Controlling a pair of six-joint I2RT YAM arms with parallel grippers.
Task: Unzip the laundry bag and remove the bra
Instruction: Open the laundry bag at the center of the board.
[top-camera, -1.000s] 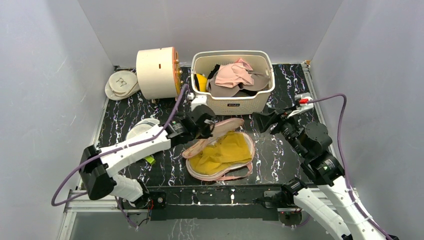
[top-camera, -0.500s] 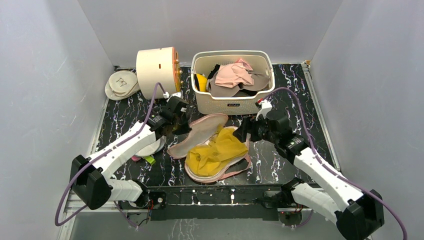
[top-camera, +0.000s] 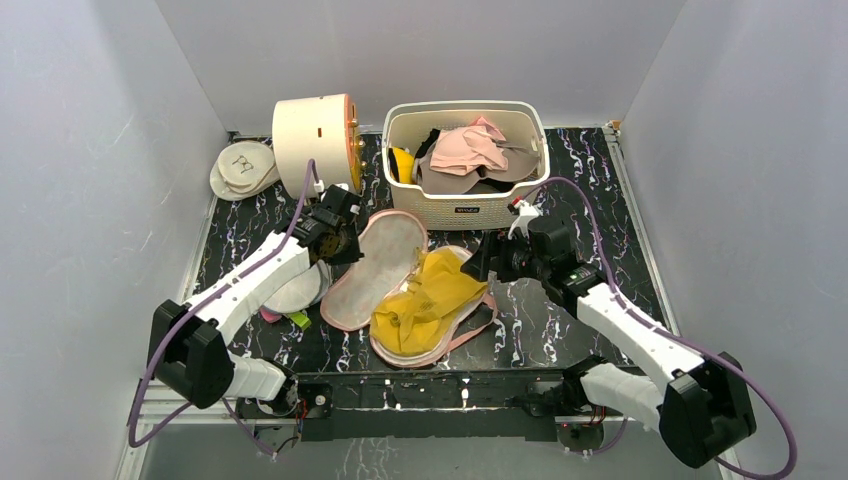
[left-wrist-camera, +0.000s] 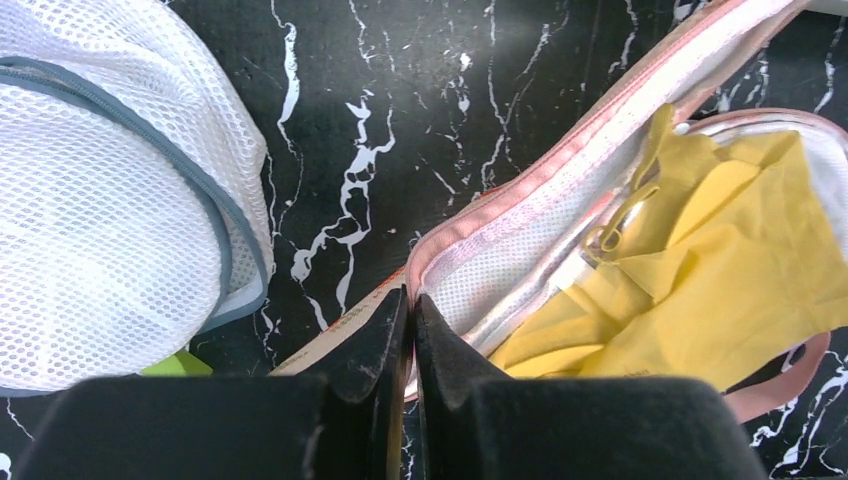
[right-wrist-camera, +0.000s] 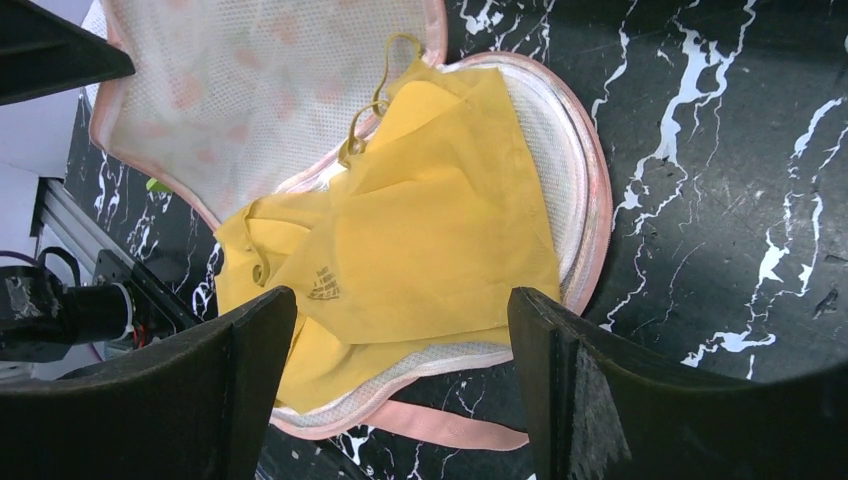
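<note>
The laundry bag (top-camera: 372, 272) lies open mid-table, its mesh-lined lid flipped to the left. A yellow bra (top-camera: 428, 300) lies in its lower half (top-camera: 478, 322). My left gripper (top-camera: 347, 243) is shut on the lid's pink-trimmed edge (left-wrist-camera: 470, 215). My right gripper (top-camera: 478, 268) is open and empty, hovering at the bag's right side, above the bra (right-wrist-camera: 420, 250). The bag's pink strap (right-wrist-camera: 450, 425) shows below it.
A white basket (top-camera: 466, 205) of clothes stands behind the bag. A cream drum (top-camera: 312, 145) and flat cream pouches (top-camera: 242, 168) sit at the back left. A round white mesh disc (top-camera: 296, 288) lies left of the bag, also in the left wrist view (left-wrist-camera: 110, 200).
My left gripper has pulled the bag's lid further over to the left. My right arm has swung in from the right to hover over the bag.
</note>
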